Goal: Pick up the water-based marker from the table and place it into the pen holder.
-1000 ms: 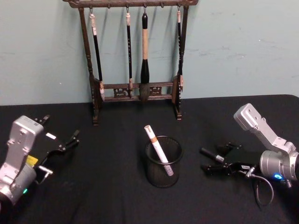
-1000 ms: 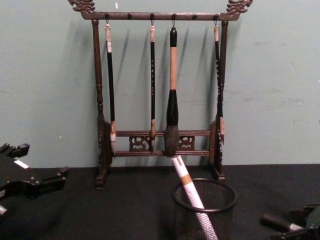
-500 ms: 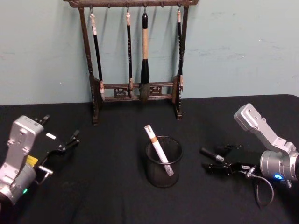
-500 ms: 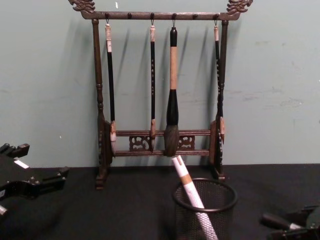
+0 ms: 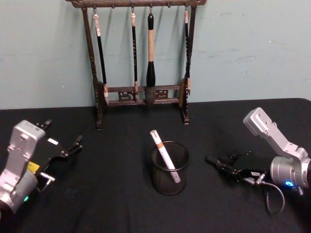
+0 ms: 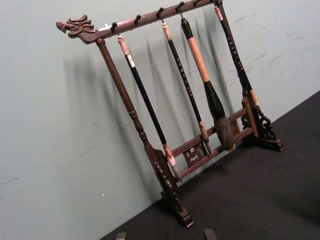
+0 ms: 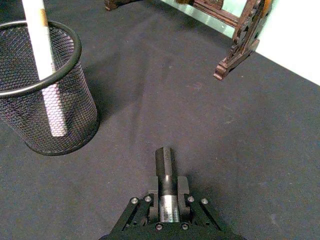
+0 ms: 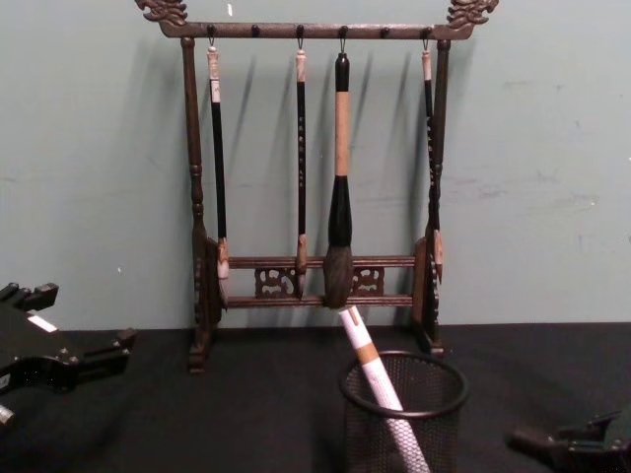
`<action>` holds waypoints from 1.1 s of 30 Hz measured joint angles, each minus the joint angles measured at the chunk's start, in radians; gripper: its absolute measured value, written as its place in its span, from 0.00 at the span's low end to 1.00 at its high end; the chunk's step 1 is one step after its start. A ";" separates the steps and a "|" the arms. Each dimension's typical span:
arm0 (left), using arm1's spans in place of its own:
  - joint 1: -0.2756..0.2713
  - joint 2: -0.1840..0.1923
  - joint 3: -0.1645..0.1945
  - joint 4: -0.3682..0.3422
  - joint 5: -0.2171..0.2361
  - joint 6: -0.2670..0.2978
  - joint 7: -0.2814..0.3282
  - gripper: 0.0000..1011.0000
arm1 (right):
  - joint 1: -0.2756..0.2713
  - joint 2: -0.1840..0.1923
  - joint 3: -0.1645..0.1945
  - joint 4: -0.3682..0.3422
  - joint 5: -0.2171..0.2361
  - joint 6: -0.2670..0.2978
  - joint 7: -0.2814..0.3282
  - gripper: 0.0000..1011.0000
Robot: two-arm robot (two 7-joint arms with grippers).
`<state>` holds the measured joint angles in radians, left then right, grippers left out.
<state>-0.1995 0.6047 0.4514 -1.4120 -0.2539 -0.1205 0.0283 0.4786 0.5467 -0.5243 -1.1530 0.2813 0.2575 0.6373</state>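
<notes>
The pen holder (image 5: 163,183) (image 7: 75,115) (image 8: 446,434) stands near the middle of the black-covered table (image 5: 121,206). A white marker (image 5: 163,155) (image 7: 42,45) (image 8: 375,374) with an orange band is already in it, leaning so its top pokes out over the rim toward the robot's left.

To the robot's right of the holder, near it but not touching, the right gripper (image 5: 232,171) (image 7: 167,192) (image 8: 582,448) sits low over the cloth. Its fingers are clamped on a black-capped marker (image 5: 214,161) (image 7: 165,162) (image 8: 527,440). The silver barrel is pinched between them and the dark cap sticks out toward the holder. From here I can't tell whether the marker rests on the cloth or hangs just above it.

Well off to the holder's other side, the left gripper (image 5: 62,135) (image 6: 165,235) (image 8: 79,320) is parked above the table with its fingers spread apart and nothing between them.

Behind the holder, against the pale green wall, stands the dark wooden brush rack (image 5: 89,48) (image 6: 120,85) (image 7: 235,55) (image 8: 189,148) with carved ends. Four calligraphy brushes hang from its top bar. The fattest brush (image 5: 151,53) (image 8: 340,168) hangs almost straight back from the holder.
</notes>
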 joint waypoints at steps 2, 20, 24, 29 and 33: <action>0.000 0.000 0.000 0.000 0.000 0.000 0.000 1.00 | 0.000 0.000 0.000 0.000 0.000 0.000 0.000 0.22; 0.000 0.000 0.000 0.000 0.000 0.000 0.000 1.00 | -0.081 -0.014 0.109 -0.189 0.115 -0.125 -0.068 0.22; 0.000 0.000 0.000 0.000 0.000 0.000 0.000 1.00 | -0.094 -0.042 0.127 -0.240 0.157 -0.182 -0.075 0.22; 0.000 0.000 0.000 0.000 0.000 0.000 0.000 1.00 | -0.047 -0.141 0.082 -0.194 0.196 -0.245 -0.062 0.22; 0.000 0.000 0.000 0.000 0.000 0.000 0.000 1.00 | -0.022 -0.178 0.058 -0.151 0.201 -0.260 -0.052 0.22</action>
<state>-0.1995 0.6047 0.4514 -1.4120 -0.2539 -0.1205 0.0283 0.4569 0.3682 -0.4659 -1.3037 0.4828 -0.0029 0.5853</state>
